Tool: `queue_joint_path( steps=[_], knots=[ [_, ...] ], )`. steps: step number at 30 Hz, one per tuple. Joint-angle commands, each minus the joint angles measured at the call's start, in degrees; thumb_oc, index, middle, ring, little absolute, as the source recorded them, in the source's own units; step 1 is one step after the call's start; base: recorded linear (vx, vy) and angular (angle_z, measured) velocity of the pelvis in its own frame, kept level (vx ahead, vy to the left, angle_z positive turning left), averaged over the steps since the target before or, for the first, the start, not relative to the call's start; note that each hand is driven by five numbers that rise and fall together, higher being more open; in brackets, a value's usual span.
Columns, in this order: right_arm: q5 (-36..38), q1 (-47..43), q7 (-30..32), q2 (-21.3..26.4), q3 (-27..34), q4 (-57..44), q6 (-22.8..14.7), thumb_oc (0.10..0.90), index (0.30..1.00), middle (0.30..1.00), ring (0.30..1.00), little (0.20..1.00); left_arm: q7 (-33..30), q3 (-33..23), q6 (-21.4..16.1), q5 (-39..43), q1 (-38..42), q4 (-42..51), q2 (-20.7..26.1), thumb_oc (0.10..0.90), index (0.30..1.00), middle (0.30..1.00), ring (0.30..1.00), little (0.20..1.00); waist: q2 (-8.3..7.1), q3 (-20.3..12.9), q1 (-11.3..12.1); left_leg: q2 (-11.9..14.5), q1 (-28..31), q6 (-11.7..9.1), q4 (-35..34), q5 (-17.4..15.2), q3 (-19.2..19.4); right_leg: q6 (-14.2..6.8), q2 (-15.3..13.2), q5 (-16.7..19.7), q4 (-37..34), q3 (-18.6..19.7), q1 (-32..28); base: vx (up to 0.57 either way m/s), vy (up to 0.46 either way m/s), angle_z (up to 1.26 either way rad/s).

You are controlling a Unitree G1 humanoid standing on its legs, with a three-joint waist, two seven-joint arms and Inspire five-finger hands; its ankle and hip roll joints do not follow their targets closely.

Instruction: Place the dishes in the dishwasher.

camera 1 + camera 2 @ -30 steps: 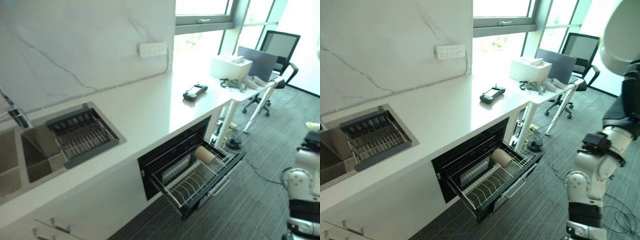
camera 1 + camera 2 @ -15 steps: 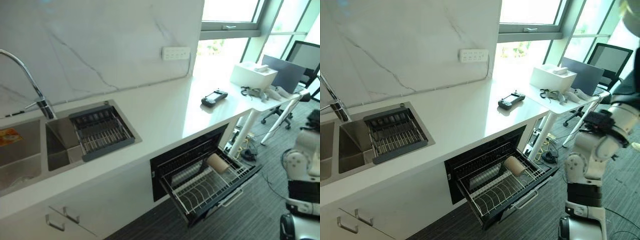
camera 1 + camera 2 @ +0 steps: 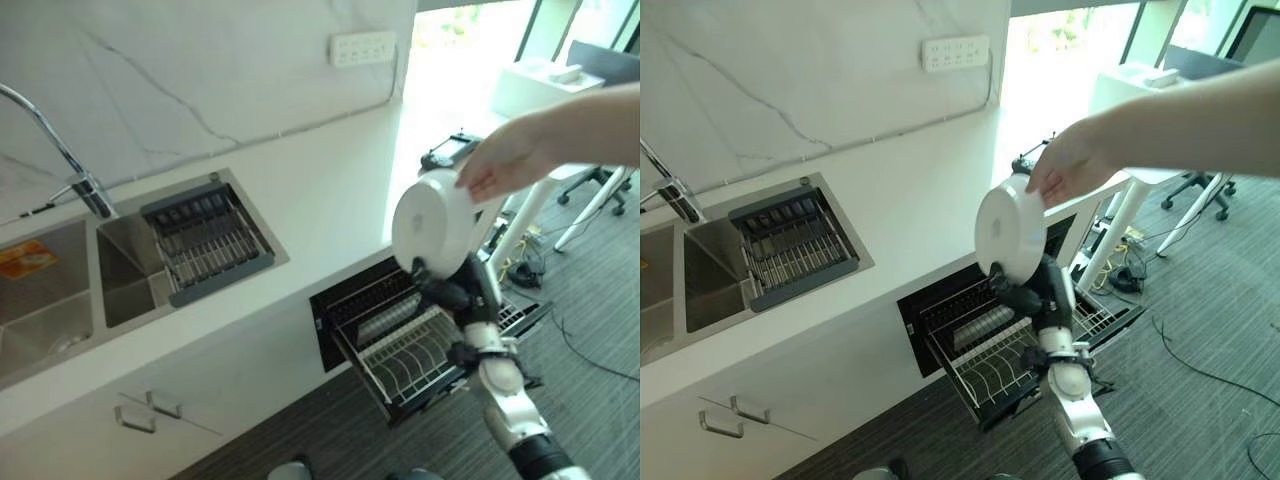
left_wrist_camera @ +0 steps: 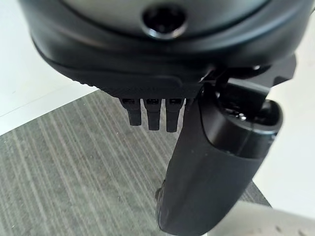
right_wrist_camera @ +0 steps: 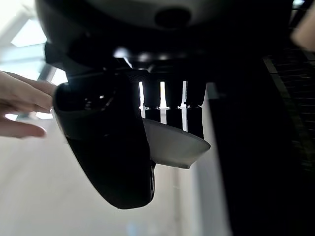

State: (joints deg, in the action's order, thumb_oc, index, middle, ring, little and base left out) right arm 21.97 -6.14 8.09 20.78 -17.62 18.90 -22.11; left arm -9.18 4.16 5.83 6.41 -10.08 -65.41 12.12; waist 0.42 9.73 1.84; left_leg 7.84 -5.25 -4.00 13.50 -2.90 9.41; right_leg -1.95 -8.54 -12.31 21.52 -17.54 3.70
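Observation:
A person's hand (image 3: 505,160) reaches in from the right and holds a white bowl (image 3: 432,222) on edge above the counter's front edge. My right hand (image 3: 447,292) is at the bowl's lower rim. In the right wrist view the bowl (image 5: 173,142) sits between my thumb (image 5: 110,147) and fingers (image 5: 167,101), with the person's fingers (image 5: 19,105) on its far side. Below it the dishwasher's drawer stands pulled out, showing its wire rack (image 3: 400,350). My left hand (image 4: 206,167) hangs over grey carpet, fingers relaxed and holding nothing.
A double sink (image 3: 55,305) with a tap (image 3: 70,165) and a dark draining rack (image 3: 208,250) lies to the left in the white counter (image 3: 330,220). A black handset (image 3: 450,152) sits at the counter's far end. Past it stand a white desk and office chair.
The camera has swung. A person's arm has come in to the white bowl my right hand already held. My right arm has come down and across, and its hand is still closed on the bowl.

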Motion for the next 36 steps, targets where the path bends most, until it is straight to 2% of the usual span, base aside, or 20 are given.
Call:
queue_joint_path(
  steps=[1,5,6,7,9,11,12,13,14,17,23,25,26,29,30,31,33,36],
  knots=[
    [-3.43,-1.3,-2.13,-1.48,-3.01,2.09,4.28,0.4,0.3,0.3,0.3,0.3,-0.7,-0.55,-1.5,-0.04,1.77,1.32,1.82,0.8,0.9,0.9,0.9,0.9,-0.96,1.02,3.27,-0.39,1.3,1.97,3.68,-13.07,-1.3,-4.26,-2.47,-3.08,-4.34,-0.35,-3.74,0.07,-0.009,-0.04],
    [-6.04,-0.69,1.14,-2.04,-2.73,9.23,4.44,0.4,0.3,0.3,0.3,0.3,-1.1,0.06,-1.46,0.96,2.49,1.02,1.87,0.8,0.9,0.9,0.9,0.9,-0.56,1.55,2.73,-0.42,0.56,2.32,3.68,-12.14,-0.95,-3.73,-2.56,-2.19,-4.34,-0.7,-3.01,-0.01,0.005,0.01],
    [-7.5,-0.64,1.54,-1.88,-2.72,10.73,3.74,0.4,0.3,0.3,0.3,0.3,-1.17,0.2,-1.63,1.12,2.75,0.66,1.91,0.8,0.9,0.9,0.9,0.9,-0.48,1.68,2.74,-0.47,1.1,1.96,3.68,-13.18,-1.28,-4.14,-2.47,-3.03,-4.34,-0.29,-3.46,-0.02,0.012,0.13],
    [-7.36,-0.73,2.46,-1.43,-2.45,11.97,3.84,0.4,0.3,0.3,0.3,0.3,-1.13,0.36,-1.85,0.94,2.84,0.68,2.07,0.8,0.9,0.9,0.9,0.9,-0.28,2.09,2.81,-0.62,0.16,2.35,3.68,-12.12,-1.26,-3.72,-2.69,-2.06,-4.34,-0.93,-2.7,0.05,0.004,0.15],
    [-8.1,-0.28,2.89,-0.92,-1.64,14.25,3.09,0.4,0.3,0.3,0.3,0.3,-0.97,0.58,-1.69,0.93,2.7,0.98,2.41,0.8,0.9,0.9,0.9,0.9,-0.19,2.41,3.07,-1.02,0.41,2.13,3.68,-13.18,-1.95,-4.21,-2.69,-2.81,-4.34,-0.72,-3.06,0.02,-0.001,0.11],
    [-9.79,-0.27,3.88,-0.69,-1.29,15.49,3.39,0.4,0.3,0.3,0.3,0.3,-0.94,0.98,-1.66,1.15,2.47,1.55,2.48,0.8,0.9,0.9,0.9,0.9,0.0,2.85,3.22,-1.32,-0.5,2.55,3.68,-12.18,-2.04,-3.77,-2.91,-1.89,-4.34,-1.29,-2.34,-0.04,0.01,0.14],
    [-10.29,-0.24,4.32,-0.66,-1.3,15.76,3.62,0.4,0.3,0.3,0.3,0.3,-0.86,1.03,-1.54,1.22,2.37,1.62,2.52,0.8,0.9,0.9,0.9,0.9,0.02,2.83,3.32,-1.35,0.16,2.23,3.68,-13.18,-2.33,-4.16,-2.78,-2.78,-4.34,-0.81,-2.93,-0.06,0.021,0.09],
    [-10.81,-0.58,5.2,-0.55,-1.37,16.55,3.81,0.4,0.3,0.3,0.3,0.3,-0.78,1.23,-1.66,1.14,2.5,1.58,2.54,0.8,0.9,0.9,0.9,0.9,0.09,3.03,3.37,-1.39,-0.63,2.58,3.68,-12.1,-2.12,-3.76,-2.96,-1.84,-4.34,-1.42,-2.3,0.08,0.002,0.09],
    [-11.3,-0.72,5.77,-0.43,-1.48,17.16,3.92,0.4,0.3,0.3,0.3,0.3,-0.67,1.37,-1.68,1.17,2.48,1.55,2.65,0.8,0.9,0.9,0.9,0.9,0.1,3.06,3.54,-1.35,0.09,2.21,3.68,-13.13,-2.35,-4.19,-2.86,-2.73,-4.34,-1.04,-2.96,0.01,0.01,0.1],
    [-14.18,-1.61,7.88,0.04,-1.52,18.7,4.5,0.4,0.3,0.3,0.3,0.3,-0.77,2.07,-1.57,1.22,2.74,1.51,2.68,0.8,0.9,0.9,0.9,0.9,0.26,3.38,3.93,-1.49,-0.24,2.19,3.68,-13.0,-2.64,-4.17,-2.95,-2.66,-4.34,-1.32,-2.87,0.04,0.01,0.12],
    [-20.19,-3.86,16.25,1.34,-2.13,18.17,4.2,0.4,0.3,0.3,0.3,0.3,-0.86,2.9,-1.78,0.8,2.03,1.93,3.1,0.8,0.9,0.9,0.9,0.9,0.32,3.69,5.05,-2.04,-0.73,2.36,3.68,-12.73,-3.81,-4.16,-2.94,-2.54,-4.34,-1.57,-2.84,0.02,0.001,0.08],
    [-22.43,-5.2,19.69,2.19,-1.94,16.97,4.62,0.4,0.3,0.3,0.3,0.3,-0.84,3.15,-1.62,0.62,1.9,2.34,3.3,0.8,0.9,0.9,0.9,0.9,0.42,3.99,5.44,-2.19,-1.61,2.75,3.68,-11.5,-3.94,-3.73,-3.07,-1.52,-4.34,-2.23,-2.24,-0.05,0.007,0.18],
    [-24.9,-6.9,23.71,3.26,-1.82,15.5,5.51,0.4,0.3,0.3,0.3,0.3,-0.67,3.53,-1.61,0.47,1.7,2.37,3.56,0.8,0.9,0.9,0.9,0.9,0.48,4.11,5.86,-2.24,-1.87,2.75,3.68,-11.31,-4.24,-3.65,-3.03,-1.48,-4.34,-2.41,-2.17,0.02,-0.002,0.19],
    [-28.6,-8.91,30.04,4.7,-1.43,14.19,6.74,0.4,0.3,0.3,0.3,0.3,-0.52,3.94,-2.07,0.06,1.35,2.07,3.67,0.8,0.9,0.9,0.9,0.9,0.66,4.43,6.52,-2.1,-1.89,2.66,3.68,-11.06,-4.29,-3.68,-3.13,-1.41,-4.34,-2.86,-2.45,0.04,0.012,0.08],
    [-32.33,-10.62,35.85,5.62,-1.2,13.81,8.64,0.4,0.3,0.3,0.3,0.3,-0.49,4.45,-2.35,0.07,1.49,1.9,3.66,0.8,0.9,0.9,0.9,0.9,1.0,4.77,7.02,-2.11,-2.18,2.69,3.68,-10.76,-4.59,-3.6,-3.24,-1.26,-4.34,-3.19,-2.45,0.03,0.026,0.08],
    [-33.88,-11.37,37.99,6.04,-1.21,13.81,9.52,0.4,0.3,0.3,0.3,0.3,-0.55,4.74,-2.42,0.24,1.52,1.83,3.63,0.8,0.9,0.9,0.9,0.9,1.14,4.91,7.22,-2.19,-2.29,2.67,3.68,-10.64,-4.82,-3.58,-3.23,-1.19,-4.34,-3.28,-2.43,0.03,0.028,0.12],
    [-37.12,-12.48,40.25,6.66,-1.35,13.98,11.11,0.4,0.3,0.3,0.3,0.3,-0.36,4.93,-2.6,0.19,1.56,1.72,3.68,0.8,0.9,0.9,0.9,0.9,1.41,5.09,7.57,-2.52,-2.57,2.73,3.68,-10.48,-5.28,-3.63,-3.31,-1.07,-4.34,-3.44,-2.35,0.03,0.026,0.21],
    [-42.13,-15.71,42.72,7.8,-3.09,14.47,15.77,0.4,0.3,0.3,0.3,0.3,-0.14,5.25,-2.86,-0.02,1.72,1.53,3.91,0.8,0.9,0.9,0.9,0.9,1.84,5.92,8.62,-3.17,-3.18,2.77,3.68,-10.12,-6.45,-3.64,-3.43,-0.96,-4.34,-3.57,-2.27,0.03,0.032,0.16]
  ],
)
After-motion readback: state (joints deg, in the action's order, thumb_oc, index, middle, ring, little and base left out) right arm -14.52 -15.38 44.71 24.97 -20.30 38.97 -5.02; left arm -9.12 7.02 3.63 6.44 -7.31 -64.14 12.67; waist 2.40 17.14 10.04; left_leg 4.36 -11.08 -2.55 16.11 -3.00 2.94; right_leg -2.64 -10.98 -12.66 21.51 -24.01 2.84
